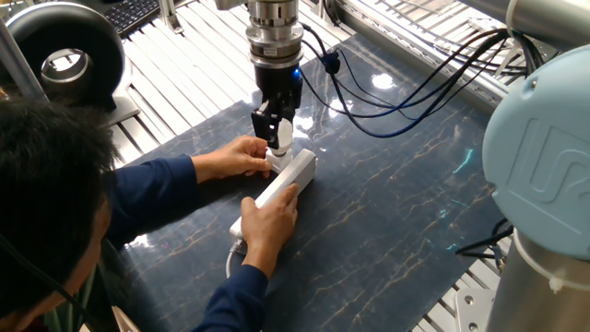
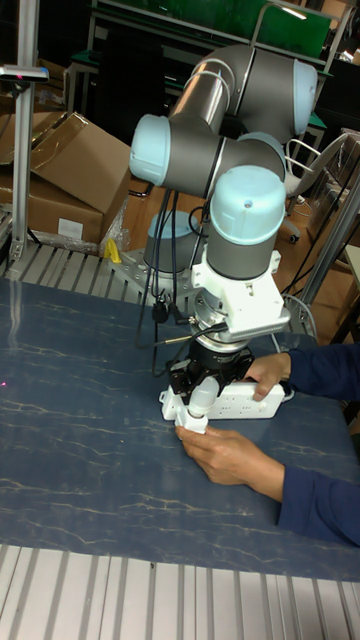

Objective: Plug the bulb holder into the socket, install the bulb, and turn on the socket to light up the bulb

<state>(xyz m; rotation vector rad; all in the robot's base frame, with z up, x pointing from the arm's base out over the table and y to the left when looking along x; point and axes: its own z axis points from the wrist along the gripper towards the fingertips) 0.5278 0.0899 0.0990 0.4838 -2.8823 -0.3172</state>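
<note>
The socket (image 1: 288,175) is a long white power strip lying on the dark mat (image 1: 396,203); a person's two hands hold it. The bulb holder (image 1: 276,160) stands at the strip's far end, partly covered by the person's fingers. Directly above it my gripper (image 1: 276,132) points down, shut on the white bulb (image 1: 281,140), whose lower end is at the holder's opening. In the tall fixed view the bulb (image 2: 200,396) hangs over the holder (image 2: 191,422) at the left end of the socket (image 2: 243,398), under the gripper (image 2: 203,383). The contact between bulb and holder is hidden.
The person's one hand (image 1: 232,155) grips the holder end and the other hand (image 1: 271,215) presses the strip's near half. The person's head (image 1: 41,194) fills the near left. Black cables (image 1: 406,88) hang from the wrist. The slatted metal table edge (image 1: 184,83) surrounds the mat.
</note>
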